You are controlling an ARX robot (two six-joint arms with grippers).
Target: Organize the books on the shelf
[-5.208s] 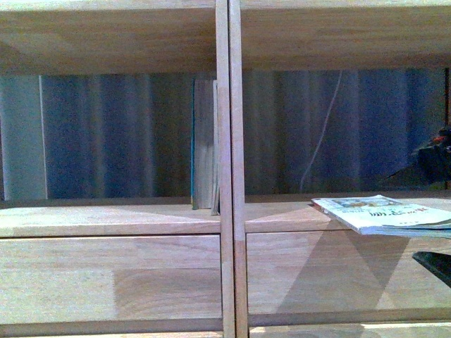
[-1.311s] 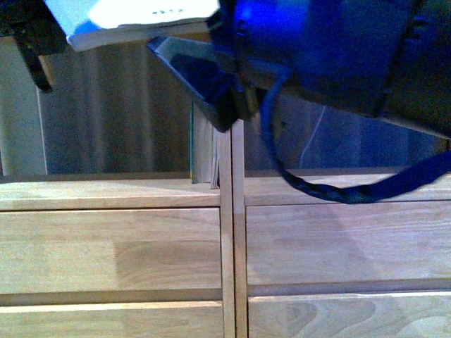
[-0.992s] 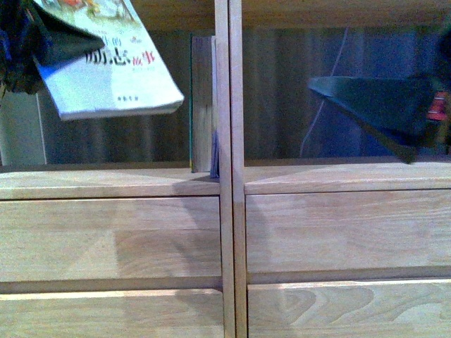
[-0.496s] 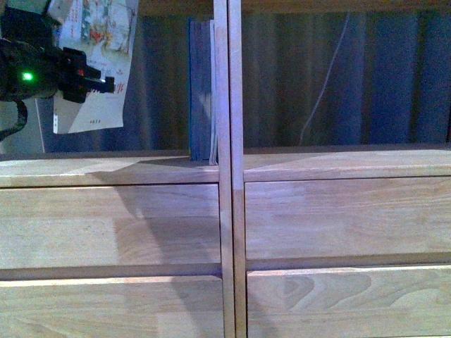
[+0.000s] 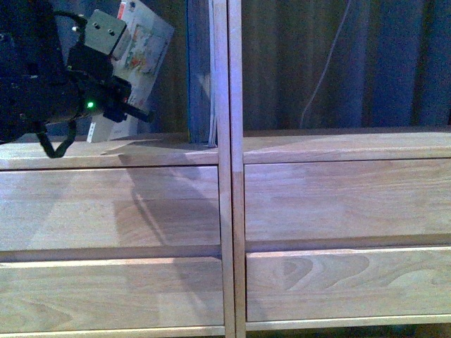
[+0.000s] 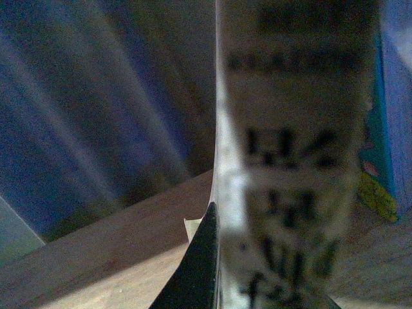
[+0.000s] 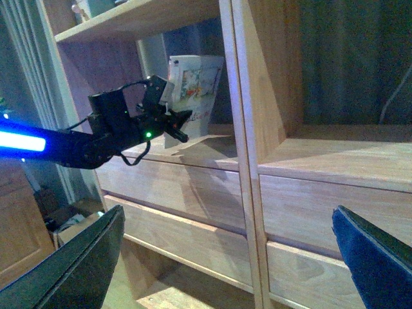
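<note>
- Dark pleated curtain (image 5: 366, 63) fills the open back of the shelf (image 5: 229, 211) in the front view, with one pale cord (image 5: 324, 77) hanging right of the central upright.
- Front view, counted: two books, four drawer fronts (image 5: 113, 204) (two on each side of the upright) and one gripper.
- The blue book (image 5: 199, 70) stands upright in the left compartment, right against the upright.
- The white book (image 5: 144, 42) is further left of the upright, apart from the blue book. It is tilted, with its top leaning toward the upright.
- The left gripper (image 5: 123, 105), showing a green light, has its jaws pinching the white book. Whether the book's low corner touches the board cannot be told.
- Left wrist view: the blue book at the right edge, and the white book (image 6: 296, 161), seen close and blurred, with black lettering on its spine. One dark finger (image 6: 196, 270) lies against it, above the shelf board (image 6: 96, 270). The other finger is hidden.
- Right wrist view: only this view shows the right gripper (image 7: 228, 215). Its jaws are spread wide with nothing between them, out in front of the shelf (image 7: 244, 161).
- It also shows the left gripper (image 7: 174, 125) from the side, holding the white book (image 7: 193, 84) left of the upright.
- The blue book does not show in this view.
</note>
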